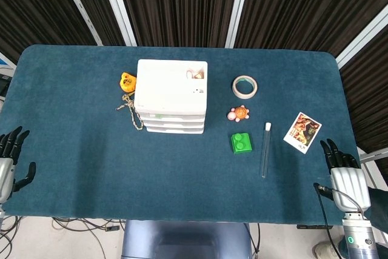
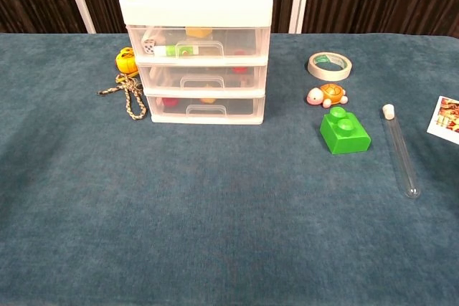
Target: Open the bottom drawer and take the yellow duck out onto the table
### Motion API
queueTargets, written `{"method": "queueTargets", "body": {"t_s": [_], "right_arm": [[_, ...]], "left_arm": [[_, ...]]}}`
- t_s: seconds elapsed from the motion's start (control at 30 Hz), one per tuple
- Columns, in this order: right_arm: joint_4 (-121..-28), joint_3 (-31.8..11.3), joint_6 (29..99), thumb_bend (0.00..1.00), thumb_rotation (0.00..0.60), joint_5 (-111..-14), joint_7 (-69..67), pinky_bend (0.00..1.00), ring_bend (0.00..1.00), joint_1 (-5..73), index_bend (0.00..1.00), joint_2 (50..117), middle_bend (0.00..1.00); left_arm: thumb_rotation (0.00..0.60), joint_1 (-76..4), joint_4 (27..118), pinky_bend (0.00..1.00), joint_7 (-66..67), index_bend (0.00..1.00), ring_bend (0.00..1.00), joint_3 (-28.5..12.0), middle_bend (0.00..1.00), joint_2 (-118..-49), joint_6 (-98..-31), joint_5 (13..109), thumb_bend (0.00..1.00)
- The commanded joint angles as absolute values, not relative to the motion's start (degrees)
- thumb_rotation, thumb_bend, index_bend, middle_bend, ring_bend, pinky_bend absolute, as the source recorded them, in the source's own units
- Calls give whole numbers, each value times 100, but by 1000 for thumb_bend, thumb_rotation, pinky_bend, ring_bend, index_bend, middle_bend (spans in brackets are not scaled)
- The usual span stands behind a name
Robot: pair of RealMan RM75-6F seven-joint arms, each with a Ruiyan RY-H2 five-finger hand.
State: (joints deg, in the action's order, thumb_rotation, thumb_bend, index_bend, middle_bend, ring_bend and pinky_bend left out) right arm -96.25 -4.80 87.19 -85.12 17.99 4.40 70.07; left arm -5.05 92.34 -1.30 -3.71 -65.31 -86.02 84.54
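Note:
The white three-drawer cabinet point(image 1: 171, 92) stands left of the table's middle, with all drawers pushed in. In the chest view its clear bottom drawer point(image 2: 204, 109) shows a small yellowish shape point(image 2: 208, 98) and a red one behind the front; I cannot make out the duck for certain. My left hand point(image 1: 11, 161) hovers at the table's near left edge, fingers apart, holding nothing. At the near right corner hovers my right hand point(image 1: 342, 171), also with fingers apart and holding nothing. Both are far from the cabinet and outside the chest view.
An orange-yellow toy point(image 2: 127, 61) on a braided rope point(image 2: 129, 94) lies against the cabinet's left side. To the right are a tape roll point(image 2: 330, 65), a toy turtle point(image 2: 326, 95), a green brick point(image 2: 345, 131), a test tube point(image 2: 400, 151) and a photo card point(image 1: 302, 131).

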Motion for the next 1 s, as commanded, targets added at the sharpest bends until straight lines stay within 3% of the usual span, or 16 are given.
{"method": "queueTargets", "body": {"t_s": [0.03,0.57,0.87,1.0], "right_arm": [[-9633,-472,8722,157,600,-8529,1796,248,246,439,0,7002,83],[-9756,-371,8459,160,600,-8568,1208,257,254,500,0,6917,84],[-10136,-298,7485,205,600,-8799,48,406,417,1065,14,6886,229],[-10290,-446,6897,254,600,-8671,39,602,488,1499,22,7105,310]], "left_arm": [[600,-500,9239,0,-120,49,0,-370,0,-6529,-8600,8441,477],[600,-490,9291,0,-107,49,0,-373,0,-6533,-8600,8417,476],[600,-481,9321,0,-170,49,0,-374,0,-6523,-8595,8403,477],[600,-486,9330,0,-205,49,0,-381,0,-6512,-8584,8398,477]]}}
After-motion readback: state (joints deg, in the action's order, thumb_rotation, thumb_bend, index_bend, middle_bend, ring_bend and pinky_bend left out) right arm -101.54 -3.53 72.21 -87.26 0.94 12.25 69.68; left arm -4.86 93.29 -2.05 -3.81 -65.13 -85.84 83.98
